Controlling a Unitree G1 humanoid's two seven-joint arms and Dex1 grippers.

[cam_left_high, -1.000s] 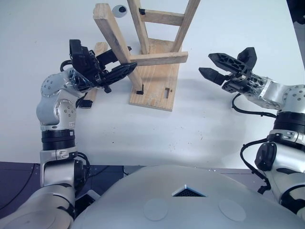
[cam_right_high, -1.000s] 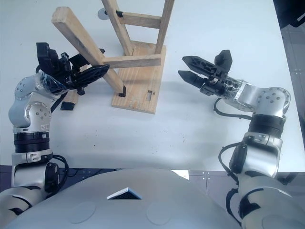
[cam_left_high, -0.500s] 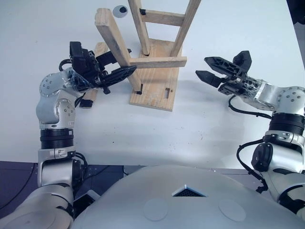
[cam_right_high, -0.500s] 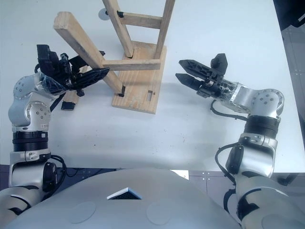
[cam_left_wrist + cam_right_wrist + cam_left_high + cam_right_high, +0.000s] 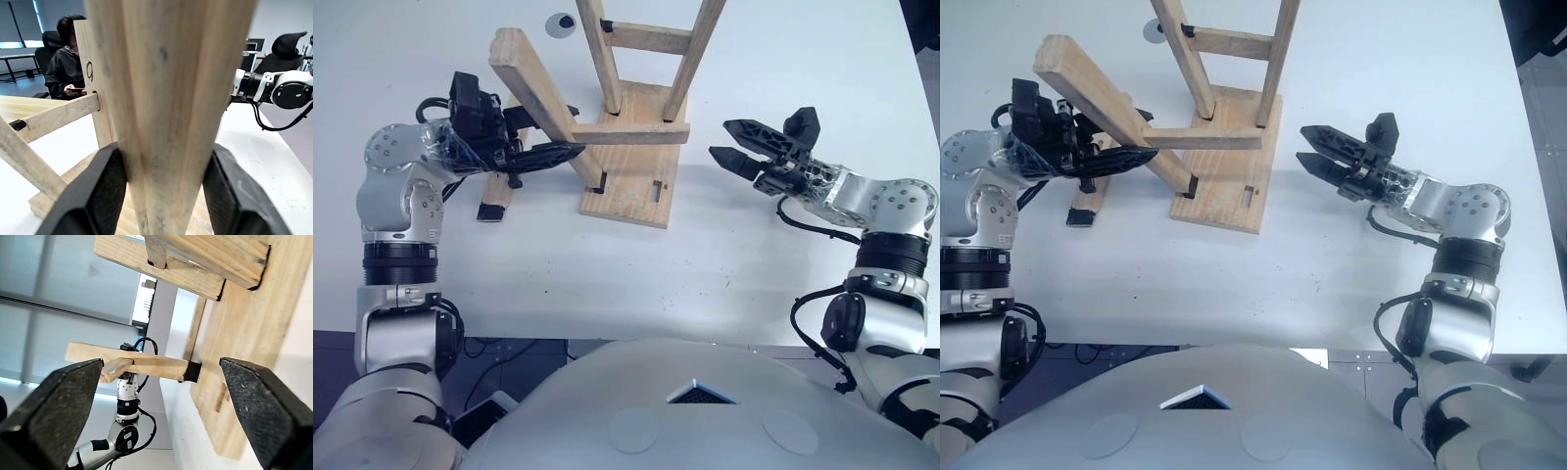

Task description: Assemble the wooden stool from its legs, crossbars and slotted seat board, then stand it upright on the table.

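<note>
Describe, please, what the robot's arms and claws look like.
The left arm and right arm are silver-grey metal with round joint housings and black bands at the joints. Black cables loop beside them. The left claw and right claw are black, each with two long tapered fingers. The left wrist view shows broad matte pads.

Counted one seat board [image 5: 631, 186], three legs [image 5: 533, 93] fitted, two crossbars [image 5: 628, 132], one loose wooden piece [image 5: 496, 196], one small disc [image 5: 561, 22].
</note>
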